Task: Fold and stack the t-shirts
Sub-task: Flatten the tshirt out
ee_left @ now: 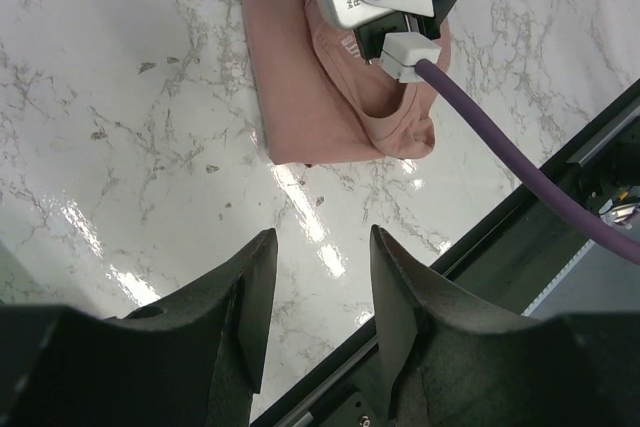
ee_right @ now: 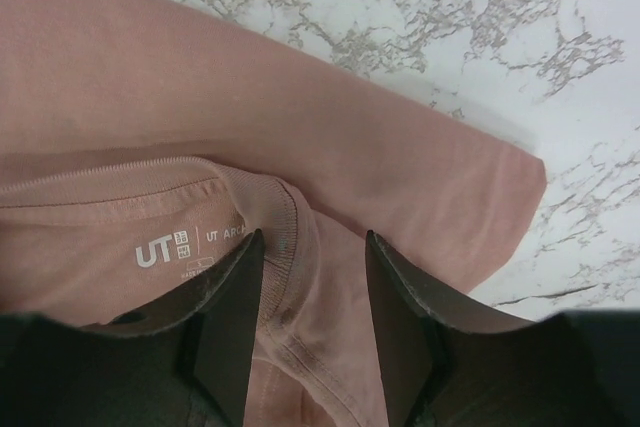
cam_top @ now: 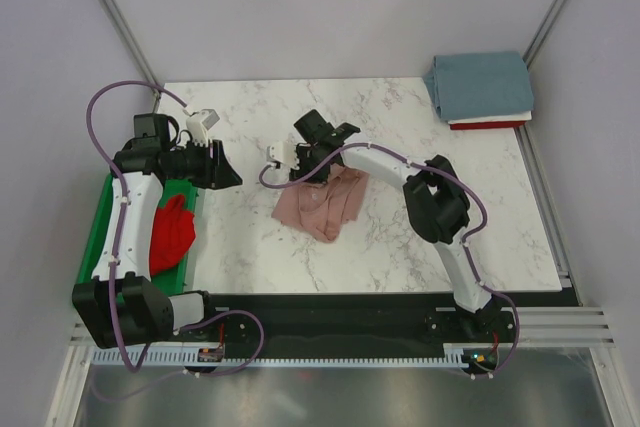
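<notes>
The dusty-pink t-shirt [cam_top: 325, 205] lies partly folded at the middle of the marble table. My right gripper [cam_top: 303, 173] is open over its far left part. In the right wrist view its fingers [ee_right: 312, 277] stand either side of the ribbed collar [ee_right: 285, 212] beside the white neck print, with no grip on the cloth [ee_right: 200, 77]. My left gripper [cam_top: 226, 169] is open and empty over bare marble left of the shirt [ee_left: 320, 97]. A bright red t-shirt [cam_top: 172, 232] lies crumpled in the tray. A folded grey-blue t-shirt [cam_top: 480, 85] lies at the back right corner.
The green plastic tray [cam_top: 100, 222] stands along the table's left edge under my left arm. Under the grey-blue shirt a white and a red edge [cam_top: 490, 125] show. The black front rail [ee_left: 520, 217] runs well clear of my left fingers [ee_left: 250, 297].
</notes>
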Tool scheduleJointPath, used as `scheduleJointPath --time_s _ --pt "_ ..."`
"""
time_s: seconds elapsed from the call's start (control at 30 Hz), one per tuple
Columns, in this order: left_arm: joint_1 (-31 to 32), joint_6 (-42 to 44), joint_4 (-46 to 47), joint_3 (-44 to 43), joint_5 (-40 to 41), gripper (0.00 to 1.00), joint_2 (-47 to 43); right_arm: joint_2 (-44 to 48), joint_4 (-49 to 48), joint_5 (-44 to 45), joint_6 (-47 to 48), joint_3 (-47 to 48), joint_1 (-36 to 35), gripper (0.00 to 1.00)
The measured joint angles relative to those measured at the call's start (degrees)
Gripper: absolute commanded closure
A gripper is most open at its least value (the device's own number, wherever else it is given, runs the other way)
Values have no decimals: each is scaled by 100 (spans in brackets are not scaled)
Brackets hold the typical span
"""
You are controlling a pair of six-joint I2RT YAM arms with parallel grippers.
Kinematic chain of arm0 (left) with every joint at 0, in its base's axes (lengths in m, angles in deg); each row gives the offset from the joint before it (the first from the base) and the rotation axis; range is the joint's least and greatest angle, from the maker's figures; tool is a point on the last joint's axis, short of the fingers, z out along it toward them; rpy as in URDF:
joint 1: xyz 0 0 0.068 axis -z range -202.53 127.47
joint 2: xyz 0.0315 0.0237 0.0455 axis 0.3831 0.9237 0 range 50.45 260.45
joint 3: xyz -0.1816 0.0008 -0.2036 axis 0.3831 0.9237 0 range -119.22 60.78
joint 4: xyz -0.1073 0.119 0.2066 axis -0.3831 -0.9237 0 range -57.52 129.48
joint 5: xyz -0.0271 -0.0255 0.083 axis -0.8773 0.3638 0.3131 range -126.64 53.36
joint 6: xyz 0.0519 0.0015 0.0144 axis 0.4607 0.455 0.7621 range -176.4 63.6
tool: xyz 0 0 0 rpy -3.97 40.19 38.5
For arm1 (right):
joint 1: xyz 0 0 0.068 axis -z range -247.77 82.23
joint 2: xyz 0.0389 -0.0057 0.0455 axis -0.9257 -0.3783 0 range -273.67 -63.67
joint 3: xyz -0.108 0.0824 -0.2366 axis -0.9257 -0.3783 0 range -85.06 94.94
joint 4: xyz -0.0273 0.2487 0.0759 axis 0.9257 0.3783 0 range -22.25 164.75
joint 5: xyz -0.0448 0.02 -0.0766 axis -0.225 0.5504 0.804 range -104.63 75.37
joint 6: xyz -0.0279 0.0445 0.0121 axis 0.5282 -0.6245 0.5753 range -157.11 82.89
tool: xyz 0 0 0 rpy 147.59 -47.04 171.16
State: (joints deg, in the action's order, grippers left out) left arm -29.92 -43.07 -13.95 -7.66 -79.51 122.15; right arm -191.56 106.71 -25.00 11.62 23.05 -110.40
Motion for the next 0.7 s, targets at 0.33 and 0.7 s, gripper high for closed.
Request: scheduleJointPath --time_s 0.33,0.7 --pt "0 0 0 0 55 50 35 -238 269 28 -50 81 94 84" --pt "0 -59 118 0 140 50 35 282 581 96 -162 693 186 98"
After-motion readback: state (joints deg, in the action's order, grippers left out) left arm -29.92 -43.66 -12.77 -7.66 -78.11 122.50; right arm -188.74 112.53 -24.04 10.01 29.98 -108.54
